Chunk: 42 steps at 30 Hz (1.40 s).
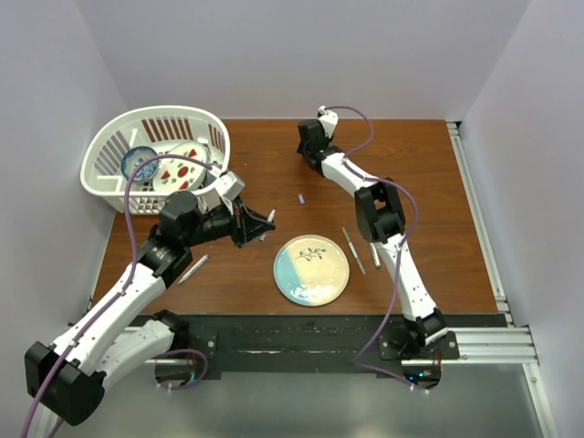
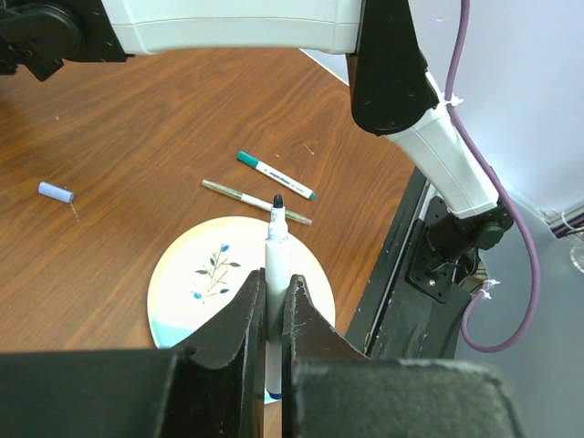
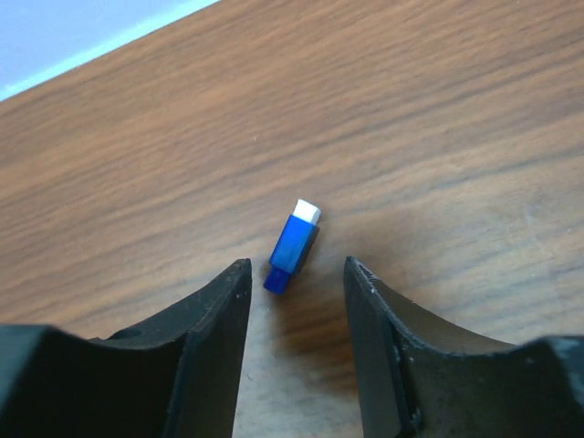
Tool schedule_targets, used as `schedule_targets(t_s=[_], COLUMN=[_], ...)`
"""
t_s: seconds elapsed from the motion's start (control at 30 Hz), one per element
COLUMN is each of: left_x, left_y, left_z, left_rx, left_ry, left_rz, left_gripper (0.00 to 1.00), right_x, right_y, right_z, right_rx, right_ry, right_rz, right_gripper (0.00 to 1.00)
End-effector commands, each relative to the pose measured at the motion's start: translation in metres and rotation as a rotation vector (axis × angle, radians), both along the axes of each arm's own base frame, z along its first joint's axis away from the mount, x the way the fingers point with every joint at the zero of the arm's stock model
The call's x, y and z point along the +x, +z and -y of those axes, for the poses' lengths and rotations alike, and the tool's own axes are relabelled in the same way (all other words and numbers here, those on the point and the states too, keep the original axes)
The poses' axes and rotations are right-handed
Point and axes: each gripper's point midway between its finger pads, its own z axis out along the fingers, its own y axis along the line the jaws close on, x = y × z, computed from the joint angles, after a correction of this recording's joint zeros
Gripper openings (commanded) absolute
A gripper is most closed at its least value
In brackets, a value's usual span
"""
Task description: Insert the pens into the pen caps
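My left gripper (image 2: 276, 285) is shut on a white pen (image 2: 276, 251) whose bare black tip points up. In the top view this gripper (image 1: 262, 223) hovers left of the plate (image 1: 311, 270). My right gripper (image 3: 297, 266) is open and low over the table at the far back. A blue pen cap (image 3: 293, 245) with a white end lies just ahead of its fingertips, untouched. A purple cap (image 2: 56, 192) lies on the wood. A green-ended pen (image 2: 276, 175) and a thin grey pen (image 2: 255, 202) lie beyond the plate.
A white basket (image 1: 105, 155) holding dishes stands at the back left. Another pen (image 1: 192, 269) lies near the left arm. The purple cap (image 1: 300, 197) sits mid-table behind the plate. Walls close the table on three sides.
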Motion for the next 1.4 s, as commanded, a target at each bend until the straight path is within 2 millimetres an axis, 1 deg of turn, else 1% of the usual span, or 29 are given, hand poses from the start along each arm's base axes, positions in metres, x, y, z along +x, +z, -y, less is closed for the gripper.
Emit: schedule_targets(t_s=[0.0,0.03,0.13,0.2,0.3,0.43,0.53,0.57,0.73,0.77,0.83,0.9,0.93,0.97,1.0,1.03,1.07,1.1,1.13,1.17,1.2,1.23,1.3,1.33,1.37], left_x=[-0.003,-0.003,-0.003,-0.003,-0.003,-0.004,-0.003,-0.003,-0.004,-0.004,-0.004,-0.003,-0.003,-0.002,-0.002,-0.001,0.000,0.002,0.003,0.007,0.008,0.009,0.013,0.014,0.016], left_y=[0.016,0.016,0.016,0.016,0.018,0.018,0.019,0.019,0.020,0.020,0.021,0.022,0.022,0.022,0.020,0.020,0.021,0.020,0.020,0.019,0.013,0.015,0.016,0.016,0.017], left_z=[0.002,0.002,0.003,0.003,0.003,0.003,0.003,0.003,0.002,0.002,0.002,0.001,0.001,0.000,0.000,-0.001,-0.002,-0.004,-0.005,-0.008,-0.011,-0.014,-0.019,-0.021,-0.024], left_rx=[-0.045,-0.046,-0.048,-0.049,-0.052,-0.053,-0.054,-0.054,-0.055,-0.055,-0.057,-0.056,-0.055,-0.055,-0.051,-0.049,-0.047,-0.038,-0.032,-0.020,0.006,0.011,0.022,0.025,0.030], left_ry=[-0.024,-0.024,-0.025,-0.026,-0.026,-0.028,-0.025,-0.025,-0.022,-0.020,-0.019,-0.014,-0.012,-0.004,-0.001,0.005,0.017,0.026,0.034,0.065,0.081,0.096,0.134,0.149,0.171], left_rz=[0.046,0.046,0.044,0.043,0.047,0.047,0.050,0.051,0.053,0.054,0.057,0.060,0.062,0.064,0.061,0.063,0.066,0.071,0.076,0.082,0.071,0.080,0.098,0.103,0.115], left_gripper=[0.00,0.00,0.00,0.00,0.00,0.00,0.00,0.00,0.00,0.00,0.00,0.00,0.00,0.00,0.00,0.00,0.00,0.00,0.00,0.00,0.00,0.00,0.00,0.00,0.00], right_x=[0.007,0.007,0.007,0.007,0.009,0.012,0.012,0.011,0.010,0.010,0.008,0.007,0.005,0.005,0.004,0.002,0.002,0.002,-0.002,-0.004,-0.006,-0.013,-0.020,-0.027,-0.033], right_y=[0.015,0.016,0.017,0.016,0.014,0.016,0.016,0.015,0.014,0.014,0.011,0.014,0.011,0.017,0.018,0.013,0.013,0.026,0.019,0.022,0.035,0.028,0.033,0.040,0.040], right_z=[0.001,0.006,0.010,0.007,0.006,0.007,0.007,0.007,0.009,0.013,0.011,0.012,0.010,0.010,0.011,0.007,0.006,0.004,0.005,0.003,0.002,0.005,0.007,0.010,0.010], right_rx=[0.011,0.001,-0.009,-0.004,-0.007,-0.008,-0.003,-0.003,-0.004,-0.004,-0.006,-0.006,-0.005,-0.003,-0.010,-0.004,-0.001,-0.004,-0.006,0.000,0.008,0.002,-0.014,-0.019,-0.029], right_ry=[-0.050,-0.077,-0.094,-0.089,-0.089,-0.091,-0.093,-0.094,-0.103,-0.109,-0.100,-0.093,-0.080,-0.075,-0.069,-0.045,-0.030,-0.012,-0.004,0.014,0.026,0.034,0.055,0.069,0.087], right_rz=[0.038,0.037,0.036,0.037,0.035,0.037,0.038,0.036,0.028,0.024,0.014,0.012,0.010,0.017,0.018,0.013,0.019,0.040,0.039,0.042,0.058,0.041,0.034,0.034,0.024], right_gripper=[0.47,0.47,0.47,0.47,0.44,0.36,0.34,0.32,0.28,0.27,0.24,0.20,0.19,0.19,0.18,0.17,0.17,0.15,0.12,0.11,0.11,0.10,0.10,0.10,0.10])
